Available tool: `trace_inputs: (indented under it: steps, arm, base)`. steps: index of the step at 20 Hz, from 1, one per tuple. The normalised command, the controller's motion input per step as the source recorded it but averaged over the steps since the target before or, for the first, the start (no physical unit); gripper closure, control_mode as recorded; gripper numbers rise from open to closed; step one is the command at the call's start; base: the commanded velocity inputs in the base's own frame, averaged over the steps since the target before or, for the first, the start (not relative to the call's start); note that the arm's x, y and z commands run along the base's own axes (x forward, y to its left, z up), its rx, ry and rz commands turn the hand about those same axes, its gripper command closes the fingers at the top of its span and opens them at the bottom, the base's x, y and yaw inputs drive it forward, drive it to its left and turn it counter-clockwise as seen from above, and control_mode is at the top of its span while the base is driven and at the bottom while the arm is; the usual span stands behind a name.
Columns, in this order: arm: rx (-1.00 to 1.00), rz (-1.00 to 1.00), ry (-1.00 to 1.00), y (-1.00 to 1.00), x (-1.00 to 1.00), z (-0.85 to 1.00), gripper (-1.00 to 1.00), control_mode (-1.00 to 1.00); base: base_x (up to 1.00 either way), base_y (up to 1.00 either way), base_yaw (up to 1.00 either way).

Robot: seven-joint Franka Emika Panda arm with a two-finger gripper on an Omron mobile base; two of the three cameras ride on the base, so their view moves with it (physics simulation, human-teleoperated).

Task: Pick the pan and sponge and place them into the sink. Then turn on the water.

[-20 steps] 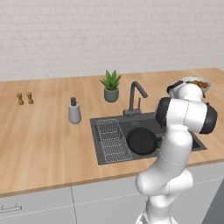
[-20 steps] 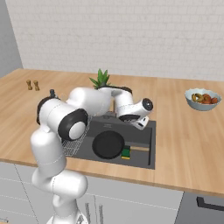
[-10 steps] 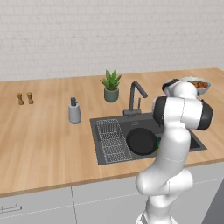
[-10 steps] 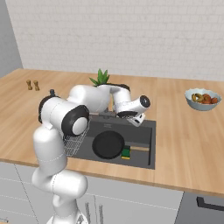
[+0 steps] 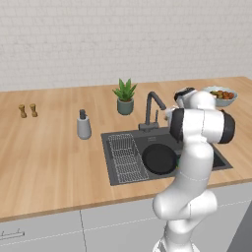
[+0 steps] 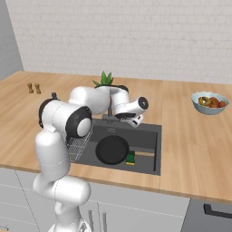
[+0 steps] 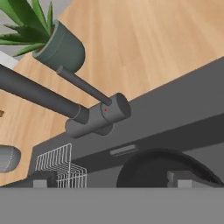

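Pan (image 6: 111,149) and sponge (image 6: 131,159) already lie in the sink (image 6: 149,166), sponge at the pan's four o'clock, and the empty, wide-open end effector (image 6: 134,121) hovers by the faucet (image 7: 94,114) with no water running yet.

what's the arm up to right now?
The pan and sponge already lie in the sink. The gripper is open and empty, above the back of the basin beside the faucet. In the hand view it looks at the faucet's base and lever. No water runs from the spout, so turning it on looks like the step left.
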Motion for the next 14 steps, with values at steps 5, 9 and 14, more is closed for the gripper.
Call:
trace_inputs:
  steps: [5, 9, 14]
  arm:
    - [0.08, 0.00, -0.04, 0.19, 0.23, 0.00, -1.00, -1.00]
    - [0.03, 0.00, 0.00, 0.20, 0.33, -0.04, -1.00, -1.00]
    - [0.02, 0.00, 0.00, 0.05, 0.39, -0.07, -1.00, -1.00]
  base:
    - [0.00, 0.00, 0.00]
    - [0.00, 0.00, 0.00]
    - [0.00, 0.00, 0.00]
